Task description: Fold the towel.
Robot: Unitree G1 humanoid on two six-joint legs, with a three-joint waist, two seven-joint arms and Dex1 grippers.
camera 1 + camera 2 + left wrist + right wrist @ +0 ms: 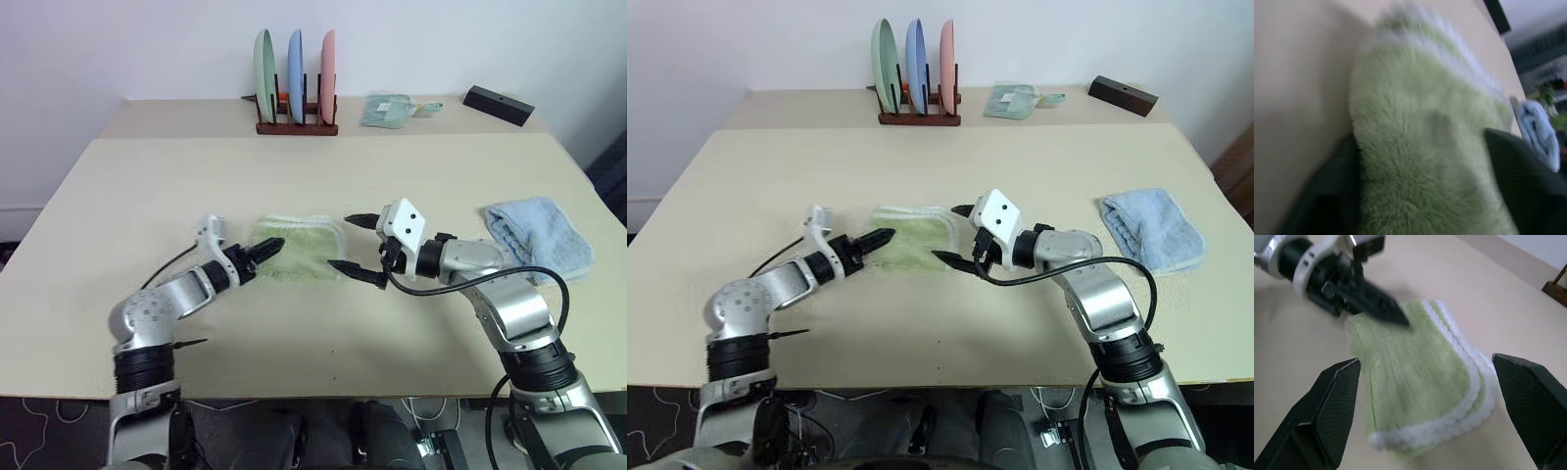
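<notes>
The towel (302,251), light green with white scalloped edging, lies folded into a small rectangle on the table, between my two grippers. My left gripper (266,248) reaches over the towel's left edge. In the left wrist view its fingers (1322,205) stand apart, with green pile (1425,147) between them. My right gripper (351,245) hovers open at the towel's right edge, holding nothing. In the right wrist view its two fingers (1337,406) frame the folded towel (1415,382), with the left gripper's dark tip (1386,311) beyond it.
A light blue towel (539,235) lies bunched at the right of the table. At the back stand a wooden rack (297,125) with three plates, a small pale teal dustpan with a brush and a black box (499,104).
</notes>
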